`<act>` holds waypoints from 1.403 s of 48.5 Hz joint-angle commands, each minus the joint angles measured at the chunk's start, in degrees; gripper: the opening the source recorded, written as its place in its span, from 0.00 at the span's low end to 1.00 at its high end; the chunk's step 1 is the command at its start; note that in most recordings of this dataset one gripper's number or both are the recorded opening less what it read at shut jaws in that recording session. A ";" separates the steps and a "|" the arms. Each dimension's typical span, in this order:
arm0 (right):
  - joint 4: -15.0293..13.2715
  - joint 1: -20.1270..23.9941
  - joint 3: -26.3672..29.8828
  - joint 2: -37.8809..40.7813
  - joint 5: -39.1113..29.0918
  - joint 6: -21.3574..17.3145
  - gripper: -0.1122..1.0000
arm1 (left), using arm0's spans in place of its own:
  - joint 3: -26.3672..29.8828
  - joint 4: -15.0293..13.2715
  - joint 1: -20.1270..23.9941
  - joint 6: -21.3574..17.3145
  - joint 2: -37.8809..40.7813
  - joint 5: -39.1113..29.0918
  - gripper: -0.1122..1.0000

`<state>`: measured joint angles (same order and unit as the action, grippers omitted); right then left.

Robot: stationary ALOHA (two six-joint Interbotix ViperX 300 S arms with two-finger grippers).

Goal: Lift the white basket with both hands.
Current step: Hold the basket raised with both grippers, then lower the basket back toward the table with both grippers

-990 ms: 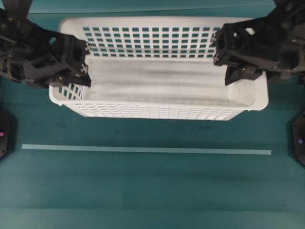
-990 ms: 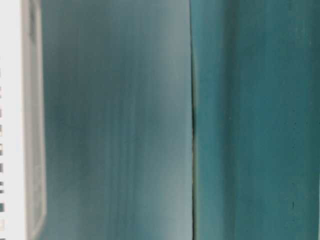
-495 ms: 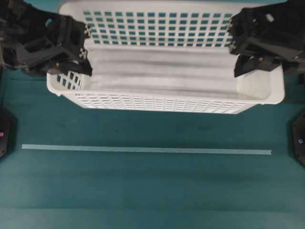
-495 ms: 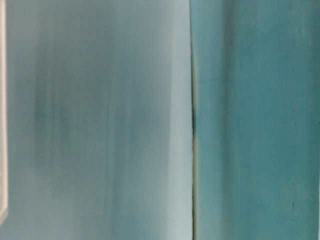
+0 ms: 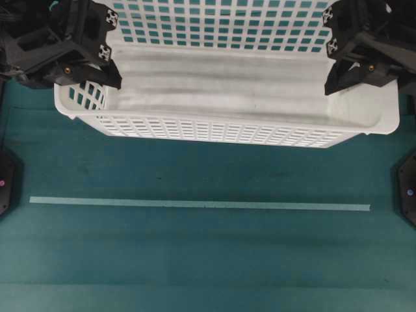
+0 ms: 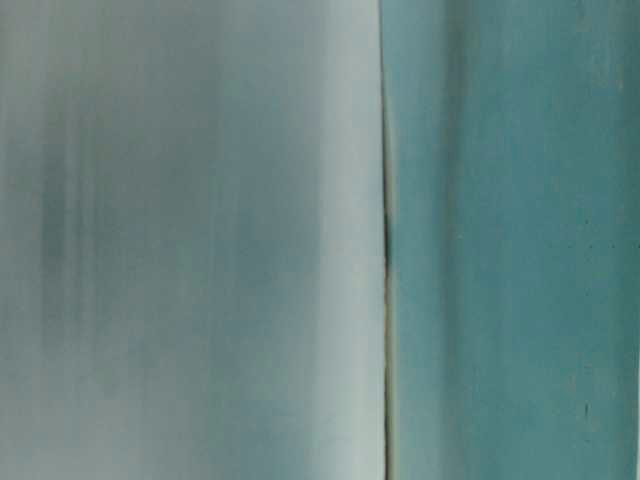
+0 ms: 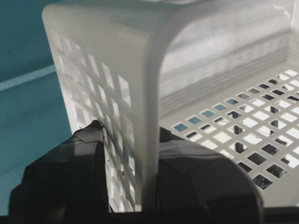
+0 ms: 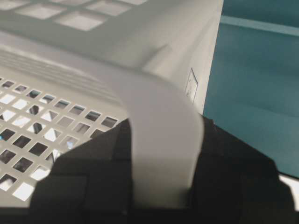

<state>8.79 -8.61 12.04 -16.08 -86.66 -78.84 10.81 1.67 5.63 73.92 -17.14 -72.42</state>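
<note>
The white basket hangs above the teal table, held level at both short ends, with its far wall cut off by the top of the overhead view. My left gripper is shut on the basket's left end wall, one finger inside and one outside. The left wrist view shows the perforated wall and rolled rim pinched in the left gripper. My right gripper is shut on the right end's rim. In the right wrist view the rim runs down into the right gripper.
A pale tape line crosses the teal table in front of the basket. Black arm bases sit at the left edge and the right edge. The table-level view is a pale blur beside teal.
The basket has risen and looks larger in the overhead view, drifting toward the top edge. Both grippers went up with it, still shut on its ends.
</note>
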 commanded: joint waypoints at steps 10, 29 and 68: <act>0.88 2.90 0.62 1.76 1.67 2.46 0.26 | 4.31 -0.35 -0.53 -4.66 0.79 3.16 0.18; 0.70 2.64 -3.87 1.49 3.43 4.92 0.26 | -0.97 -0.18 0.09 -4.75 0.70 4.57 0.18; 0.88 2.29 -31.03 -0.26 25.75 10.63 0.26 | -30.06 0.35 0.79 -3.96 -2.11 25.75 0.18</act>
<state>8.88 -8.61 -18.63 -18.72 -64.60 -72.25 -20.13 1.49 5.98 71.98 -20.30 -52.38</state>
